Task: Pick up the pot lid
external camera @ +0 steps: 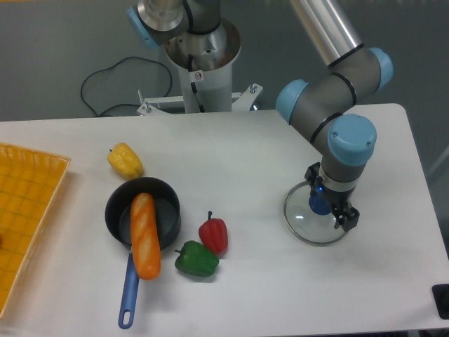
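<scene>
The gripper (330,196) is over the right part of the pot lid (306,227), its two fingers spread and nothing held between them. The lid is round and clear with a thin rim, lying at the right of the table. Its blue knob (318,205) shows just left of and below the gap between the fingers. Part of the lid's upper right is hidden by the gripper. How high the fingertips are above the lid I cannot tell.
At the left, a black pan (168,210) with a blue handle (129,295) holds a long orange item (144,239). Nearby lie a red pepper (214,234), a green pepper (197,260) and a yellow item (125,161). An orange-yellow surface (28,210) borders the left.
</scene>
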